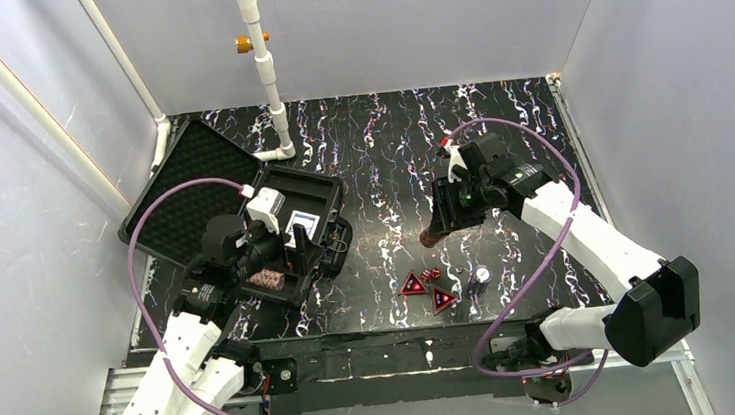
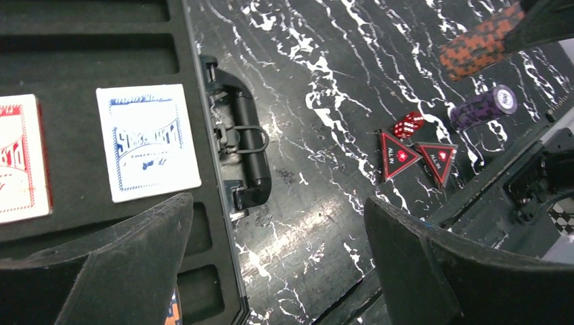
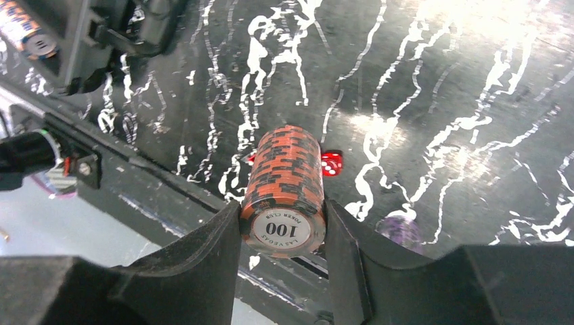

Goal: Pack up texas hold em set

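The black case point(image 1: 314, 194) lies open at the left, foam-lined lid point(image 1: 181, 189) back. The blue deck point(image 2: 147, 142) and red deck point(image 2: 20, 159) sit in its slots, and a chip stack point(image 1: 267, 276) lies in a near slot. My left gripper point(image 2: 277, 230) is open and empty above the case's right edge by the handle point(image 2: 247, 145). My right gripper point(image 3: 283, 233) is shut on an orange chip stack point(image 3: 284, 186) and holds it above the table. Two red triangles point(image 2: 399, 154), red dice point(image 2: 408, 124) and a purple chip stack point(image 2: 484, 108) lie on the table.
A white pipe point(image 1: 267, 76) stands at the back beside the case lid. White walls close in the marbled black table point(image 1: 388, 145) on three sides. A metal rail point(image 1: 376, 352) runs along the near edge by the arm bases.
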`<state>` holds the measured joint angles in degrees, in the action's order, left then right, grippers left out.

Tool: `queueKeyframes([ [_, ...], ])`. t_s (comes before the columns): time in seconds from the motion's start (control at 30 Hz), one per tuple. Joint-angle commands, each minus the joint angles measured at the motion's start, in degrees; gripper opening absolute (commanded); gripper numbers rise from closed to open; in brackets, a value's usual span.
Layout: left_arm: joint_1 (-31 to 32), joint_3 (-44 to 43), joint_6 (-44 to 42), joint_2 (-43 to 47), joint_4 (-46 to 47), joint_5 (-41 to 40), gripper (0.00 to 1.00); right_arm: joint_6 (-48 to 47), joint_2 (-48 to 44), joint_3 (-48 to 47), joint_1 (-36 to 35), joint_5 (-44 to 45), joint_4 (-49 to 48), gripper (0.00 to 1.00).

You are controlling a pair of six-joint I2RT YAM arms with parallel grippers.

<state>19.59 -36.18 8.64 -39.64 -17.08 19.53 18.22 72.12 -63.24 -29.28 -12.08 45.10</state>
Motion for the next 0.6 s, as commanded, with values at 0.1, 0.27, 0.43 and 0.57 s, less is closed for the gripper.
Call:
queueKeyframes([
  [0.1, 0.1, -0.4, -4.1, 0.0, 4.6, 11.2, 0.93, 0.1, -1.2, -2.2, -0.1, -13.5, -8.5, 0.01],
  [0.27, 0.2, -0.5, -9.3, 0.8, 4.6, 14.2, 0.93, 1.5, -1.2, 0.6, -0.2, -20.3, -13.4, 0.01],
  [0.43, 0.9, -2.9, -13.6, 0.6, 4.7, 15.9, 0.94, 3.2, 0.2, 0.9, -0.2, -27.0, -17.0, 0.01],
  [0.57, 3.7, -5.9, -14.1, -2.7, 4.6, 16.2, 0.91, 4.6, 0.1, 1.0, -0.2, -30.6, -19.1, 0.01],
])
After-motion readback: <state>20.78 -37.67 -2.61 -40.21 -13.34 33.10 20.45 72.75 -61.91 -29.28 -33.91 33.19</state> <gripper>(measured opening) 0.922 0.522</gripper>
